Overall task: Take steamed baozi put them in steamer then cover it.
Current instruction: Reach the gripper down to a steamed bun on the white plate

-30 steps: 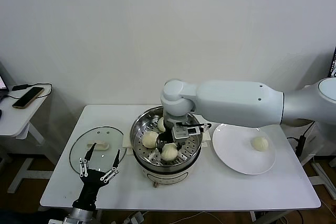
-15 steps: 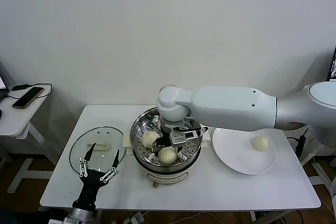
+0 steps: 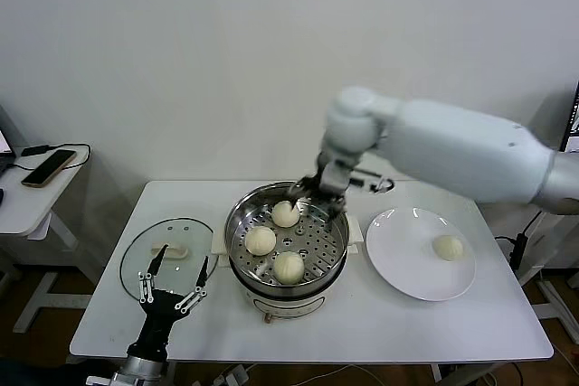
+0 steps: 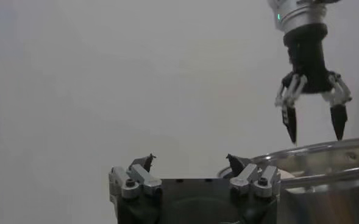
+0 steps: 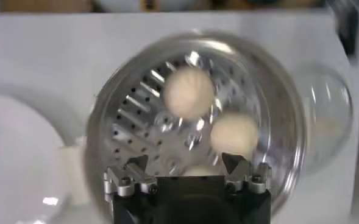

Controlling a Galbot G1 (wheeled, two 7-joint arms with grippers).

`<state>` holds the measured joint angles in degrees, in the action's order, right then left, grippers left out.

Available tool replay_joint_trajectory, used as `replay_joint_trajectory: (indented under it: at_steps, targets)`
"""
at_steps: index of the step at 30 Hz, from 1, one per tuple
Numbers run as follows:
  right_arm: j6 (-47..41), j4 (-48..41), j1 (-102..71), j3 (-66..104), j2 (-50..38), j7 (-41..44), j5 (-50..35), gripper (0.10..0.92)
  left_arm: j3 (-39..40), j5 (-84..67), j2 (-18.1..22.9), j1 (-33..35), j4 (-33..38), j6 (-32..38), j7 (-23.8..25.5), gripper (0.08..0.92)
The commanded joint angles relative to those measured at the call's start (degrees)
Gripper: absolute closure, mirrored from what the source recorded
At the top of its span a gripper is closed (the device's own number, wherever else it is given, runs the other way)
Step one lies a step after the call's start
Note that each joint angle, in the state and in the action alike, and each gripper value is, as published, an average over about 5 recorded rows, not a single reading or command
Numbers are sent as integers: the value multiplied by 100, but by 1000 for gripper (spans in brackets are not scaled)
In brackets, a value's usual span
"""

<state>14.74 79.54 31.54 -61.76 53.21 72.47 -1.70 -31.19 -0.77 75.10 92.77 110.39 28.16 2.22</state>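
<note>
The right gripper (image 3: pixel 318 189) hangs above the far rim of the steamer (image 3: pixel 237 223), fingers spread and holding nothing; the left wrist view shows its two dark fingertips (image 4: pixel 291 123) pointing straight down with a clear gap between them. The right arm reaches in from the right side, its forearm sloping down to the wrist over the pot. A second ago this gripper was low inside the steamer, beside the buns; it now stands raised and clear, toward the back.

Three buns (image 3: pixel 289 266) sit on the perforated tray inside the steamer, well apart, pleated tops upward; being round, they show no long axis. A fourth bun (image 3: pixel 448 247) lies on the white plate (image 3: pixel 398 264) to the right of the steamer.

The lid (image 3: pixel 136 255) lies flat on the table (image 3: pixel 380 323) to the left of the steamer, its handle facing up. The left gripper (image 3: pixel 170 288) waits near the table's front edge, just before the lid, fingers spread and empty.
</note>
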Motion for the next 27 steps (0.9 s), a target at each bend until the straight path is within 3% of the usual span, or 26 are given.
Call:
replay_joint_trajectory:
  at_steps: [1,11,17,27]
  targets:
    - [-1717,-1633,-192,529,-1268,229,-1008,203,31,38,13,-3,2,-21,1,177]
    - [-1552,-3319,-1470,1008,-1507,236,-35,203,13,56,16,4,-2,-36,0,177]
    - [-1250,-3914,-2275,1584,-1238,61,609,203,20,78,27,4,-2,-52,-1,177]
    - [-1120,-4323,-2814,1806,-723,-130,874,203,-3,82,27,22,-22,-35,-7,177]
